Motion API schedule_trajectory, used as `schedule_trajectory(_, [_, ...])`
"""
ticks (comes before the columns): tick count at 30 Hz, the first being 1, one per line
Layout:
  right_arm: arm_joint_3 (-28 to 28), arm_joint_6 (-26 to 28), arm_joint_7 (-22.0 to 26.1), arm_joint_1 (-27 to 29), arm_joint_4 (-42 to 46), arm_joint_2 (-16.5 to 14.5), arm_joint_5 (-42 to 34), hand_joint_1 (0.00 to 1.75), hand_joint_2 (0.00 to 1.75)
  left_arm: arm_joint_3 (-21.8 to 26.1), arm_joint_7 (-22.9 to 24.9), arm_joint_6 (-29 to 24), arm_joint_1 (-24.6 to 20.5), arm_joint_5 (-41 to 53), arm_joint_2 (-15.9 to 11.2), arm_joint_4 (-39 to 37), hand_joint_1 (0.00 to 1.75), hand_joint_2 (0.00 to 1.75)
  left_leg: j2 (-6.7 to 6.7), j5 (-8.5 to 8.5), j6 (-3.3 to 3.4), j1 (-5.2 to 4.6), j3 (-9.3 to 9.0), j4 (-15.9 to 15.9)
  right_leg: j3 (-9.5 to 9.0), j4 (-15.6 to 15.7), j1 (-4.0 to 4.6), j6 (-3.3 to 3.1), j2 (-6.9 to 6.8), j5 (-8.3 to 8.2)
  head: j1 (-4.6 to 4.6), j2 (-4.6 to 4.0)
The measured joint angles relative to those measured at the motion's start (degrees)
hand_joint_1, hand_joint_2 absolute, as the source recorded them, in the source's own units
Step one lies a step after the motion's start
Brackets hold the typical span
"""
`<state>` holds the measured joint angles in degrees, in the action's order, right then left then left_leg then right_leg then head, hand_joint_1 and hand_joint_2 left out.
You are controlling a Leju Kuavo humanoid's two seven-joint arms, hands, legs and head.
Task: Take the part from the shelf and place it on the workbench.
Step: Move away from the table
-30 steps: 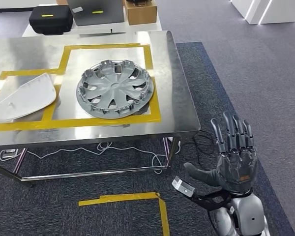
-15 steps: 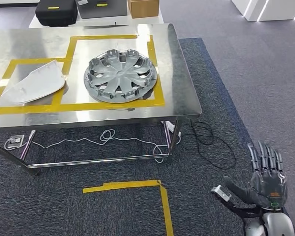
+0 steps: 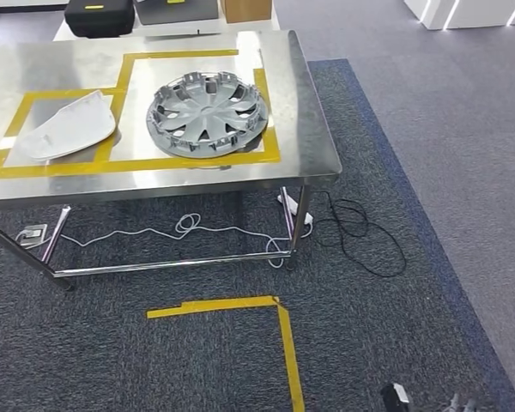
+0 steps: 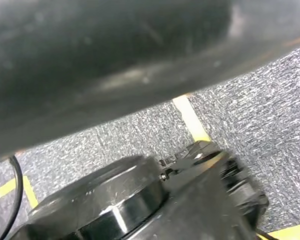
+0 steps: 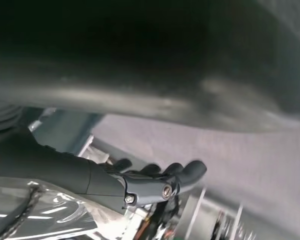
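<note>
A grey wheel cover (image 3: 206,112) lies flat on the steel workbench (image 3: 306,129), inside a square of yellow tape. Beside it, in a second taped field, lies a white curved panel (image 3: 67,130). My right hand (image 3: 396,397) is low at the bottom right, far from the bench, with just its tips above the picture's edge. In the right wrist view my right hand (image 5: 141,182) has its fingers stretched out and holds nothing.
White and black cables (image 3: 365,236) and a power strip (image 3: 33,233) lie on the carpet under and beside the bench. A yellow tape corner (image 3: 277,309) marks the floor before me. A black case (image 3: 99,17) and a cardboard box (image 3: 245,9) stand on a table behind.
The whole view has shifted, so the bench now sits higher and further off. My right hand has dropped from mid-right to the bottom edge, still holding nothing.
</note>
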<state>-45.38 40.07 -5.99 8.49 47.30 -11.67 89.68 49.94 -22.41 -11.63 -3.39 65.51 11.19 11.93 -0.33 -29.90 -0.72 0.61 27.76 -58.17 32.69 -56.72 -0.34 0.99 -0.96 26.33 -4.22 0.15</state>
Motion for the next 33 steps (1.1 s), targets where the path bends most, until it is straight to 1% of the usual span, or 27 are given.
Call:
schedule_trajectory(1, [1.05,0.01,-1.12,-0.43,-3.03,0.61,-0.44,0.0,0.0,0.0,0.01,-0.03,-0.04,0.19,0.02,0.0,0.0,0.0,-0.06,-0.43,0.35,-0.12,-0.33,1.04,0.42,-0.21,0.05,0.36,0.02,-0.4,-0.01,0.0])
schedule_trajectory(3, [2.72,0.0,-2.52,-1.46,-8.92,1.87,-1.64,0.0,0.0,0.0,0.03,-0.1,0.04,0.75,0.03,-0.02,0.0,0.0,0.13,-0.01,1.33,-0.11,0.49,1.41,1.02,-0.44,-0.04,1.05,0.13,-0.66,-0.01,0.0])
schedule_trajectory(4, [3.27,-0.01,-2.53,-2.0,-11.77,2.43,-2.29,0.0,0.0,0.01,0.03,-0.16,0.06,1.03,0.02,-0.03,0.0,0.0,0.27,0.51,1.93,-0.07,1.08,1.48,1.57,-1.25,-0.11,1.33,0.25,0.43,-0.08,0.0])
schedule_trajectory(5, [3.59,-0.01,-2.06,-2.55,-14.37,2.86,-2.89,0.0,0.0,0.01,0.03,-0.25,0.07,1.31,0.03,-0.04,0.0,0.0,0.42,1.15,2.49,-0.04,1.79,1.61,2.4,-3.18,-0.18,1.55,0.4,2.59,-0.14,0.0])
schedule_trajectory(7, [3.91,-0.01,-0.76,-3.6,-18.43,3.34,-3.8,0.0,0.0,0.01,0.01,-0.44,-0.02,1.66,0.03,-0.04,0.0,0.0,0.62,2.5,3.1,-0.21,3.39,1.6,4.5,-10.12,-0.26,1.82,0.64,8.34,-0.31,0.0])
schedule_trajectory(8, [4.04,-0.01,-0.35,-4.08,-19.97,3.48,-4.02,0.0,0.0,0.01,0.01,-0.55,-0.03,1.74,0.02,-0.04,0.0,0.0,0.72,3.18,3.17,-0.36,4.27,1.56,5.18,-13.8,-0.26,1.89,0.7,10.24,-0.33,0.0])
schedule_trajectory(9, [4.16,-0.01,-0.15,-4.48,-21.2,3.64,-4.11,0.0,0.0,0.01,0.01,-0.63,-0.04,1.79,0.02,-0.04,0.0,0.0,0.83,3.85,3.19,-0.5,5.13,1.51,5.19,-16.28,-0.26,1.9,0.73,10.69,-0.32,0.0])
schedule_trajectory(10, [4.28,-0.01,0.08,-4.79,-22.31,3.76,-4.2,0.0,0.0,0.01,0.01,-0.73,-0.04,1.83,0.02,-0.04,0.0,0.0,0.91,4.49,3.18,-0.61,5.97,1.46,4.3,-16.94,-0.25,1.82,0.74,9.78,-0.32,0.0])
schedule_trajectory(11, [4.38,0.0,0.35,-5.07,-23.21,3.87,-4.3,0.0,0.0,0.01,0.0,-0.8,-0.05,1.87,0.02,-0.04,0.0,0.0,0.95,5.14,3.12,-0.71,6.77,1.43,2.39,-15.55,-0.24,1.66,0.74,7.98,-0.32,0.0])
schedule_trajectory(12, [4.45,0.01,0.73,-5.38,-24.01,3.95,-4.38,0.0,0.0,0.0,-0.02,-0.87,-0.07,1.93,0.02,-0.04,0.0,0.0,0.95,5.8,3.01,-0.78,7.4,1.39,-0.51,-12.23,-0.22,1.4,0.74,6.22,-0.32,0.0])
schedule_trajectory(13, [4.53,0.02,1.14,-5.76,-24.71,4.0,-4.4,0.0,0.0,-0.01,-0.07,-0.93,-0.1,2.03,0.04,-0.04,0.0,0.0,0.93,6.41,2.84,-0.88,7.93,1.35,-4.01,-7.59,-0.13,1.09,0.74,5.44,-0.34,0.0])
schedule_trajectory(14, [4.63,0.03,1.49,-6.22,-25.29,4.04,-4.29,0.0,0.0,-0.03,-0.12,-0.98,-0.14,2.11,0.07,-0.04,0.0,0.0,0.93,7.02,2.6,-0.97,8.31,1.3,-7.4,-2.58,-0.03,0.79,0.75,5.56,-0.34,0.0])
schedule_trajectory(15, [4.74,0.03,1.73,-6.67,-25.9,4.06,-3.99,0.0,0.0,-0.05,-0.18,-1.02,-0.2,2.2,0.09,-0.04,0.0,0.0,0.99,7.68,2.32,-0.99,8.5,1.37,-9.65,1.12,0.12,0.58,0.79,6.11,-0.35,0.0])
schedule_trajectory(16, [4.87,0.04,1.83,-7.03,-26.55,4.08,-3.51,0.0,0.0,-0.07,-0.21,-1.06,-0.29,2.28,0.12,-0.04,0.0,0.0,1.05,8.34,1.99,-0.95,8.67,1.51,-10.78,3.36,0.29,0.45,0.82,6.68,-0.4,0.0])
schedule_trajectory(18, [5.2,0.04,1.71,-7.52,-28.0,4.04,-2.28,0.0,0.0,-0.08,-0.24,-1.1,-0.42,2.4,0.14,-0.04,0.0,0.0,1.05,9.27,1.26,-0.8,8.94,1.84,-10.16,4.06,0.33,0.06,0.76,5.98,-0.43,0.0])
schedule_trajectory(19, [5.39,0.04,1.52,-7.65,-28.75,4.02,-1.79,0.0,0.0,-0.08,-0.22,-1.14,-0.42,2.49,0.14,-0.04,0.0,0.0,0.92,8.35,0.86,-0.73,9.27,1.4,-9.57,4.08,0.26,-0.37,0.64,5.35,-0.39,0.0])
schedule_trajectory(20, [5.59,0.04,1.24,-7.79,-29.41,3.99,-1.46,0.0,0.0,-0.08,-0.21,-1.17,-0.35,2.58,0.13,-0.04,0.0,0.0,0.8,6.18,0.47,-0.66,9.74,-0.06,-8.83,4.07,0.15,-0.81,0.49,4.62,-0.23,0.0])
schedule_trajectory(22, [5.85,0.01,0.56,-8.05,-30.58,3.99,-1.17,0.0,0.0,-0.08,-0.18,-1.28,-0.29,2.73,0.07,-0.04,0.0,0.0,0.67,-0.4,-0.16,-0.46,11.03,-6.33,-7.07,3.77,0.12,-1.4,0.31,3.31,-0.01,0.0])
schedule_trajectory(23, [5.97,-0.05,0.22,-8.2,-31.09,4.0,-1.05,0.0,0.0,-0.08,-0.17,-1.37,-0.33,2.76,0.05,-0.04,0.0,0.0,0.67,-2.89,-0.37,-0.38,11.55,-10.39,-6.06,3.49,0.15,-1.46,0.25,2.68,0.04,0.0])
schedule_trajectory(24, [6.07,-0.14,-0.1,-8.35,-31.62,4.01,-0.91,0.0,0.0,-0.08,-0.16,-1.47,-0.4,2.79,0.03,-0.04,0.0,0.0,0.67,-3.83,-0.51,-0.33,11.74,-13.82,-5.07,3.09,0.19,-1.46,0.19,2.07,0.03,0.0])
schedule_trajectory(25, [6.17,-0.26,-0.36,-8.47,-32.08,4.02,-0.76,0.0,0.0,-0.09,-0.15,-1.58,-0.48,2.82,0.03,-0.04,0.0,0.0,0.67,-3.26,-0.6,-0.29,11.31,-15.88,-3.97,2.59,0.21,-1.42,0.14,1.48,0.03,0.0])
schedule_trajectory(26, [6.25,-0.36,-0.57,-8.56,-32.49,4.02,-0.66,0.0,0.0,-0.1,-0.12,-1.69,-0.54,2.86,0.03,-0.04,0.0,0.0,0.66,-1.63,-0.61,-0.26,10.1,-16.09,-2.83,2.01,0.21,-1.35,0.1,0.93,0.03,0.0])
schedule_trajectory(27, [6.28,-0.42,-0.69,-8.62,-32.82,4.02,-0.59,0.0,0.0,-0.11,-0.09,-1.79,-0.59,2.88,0.04,-0.04,0.0,0.0,0.65,0.19,-0.56,-0.24,7.93,-14.17,-1.72,1.37,0.2,-1.23,0.09,0.45,0.02,0.0])
schedule_trajectory(28, [6.29,-0.42,-0.75,-8.65,-33.06,4.02,-0.56,0.0,0.0,-0.14,-0.05,-1.87,-0.66,2.91,0.05,-0.04,0.0,0.0,0.6,1.0,-0.45,-0.22,4.95,-10.5,-0.62,0.71,0.22,-1.06,0.09,0.05,0.03,0.0])
schedule_trajectory(30, [6.3,-0.31,-0.71,-8.74,-33.42,4.04,-0.55,0.0,0.0,-0.17,-0.02,-1.98,-0.86,2.96,0.1,-0.04,0.0,0.0,0.46,-0.25,0.07,-0.33,-0.7,-2.07,0.91,-0.37,0.31,-0.55,0.11,-0.66,-0.05,0.0])
schedule_trajectory(31, [6.3,-0.25,-0.66,-8.84,-33.56,4.07,-0.55,0.0,0.0,-0.19,-0.02,-2.01,-0.96,2.98,0.16,-0.04,0.0,0.0,0.4,-1.26,0.4,-0.45,-2.11,0.57,1.39,-0.63,0.33,-0.22,0.11,-1.12,-0.07,0.0])
schedule_trajectory(33, [6.3,-0.19,-0.55,-9.02,-33.87,4.17,-0.56,0.0,0.0,-0.19,-0.01,-2.02,-1.01,3.03,0.31,-0.07,0.0,0.0,0.46,-1.31,1.27,-0.65,-1.93,1.93,2.06,-0.67,0.24,0.51,0.17,-2.14,-0.07,0.0])
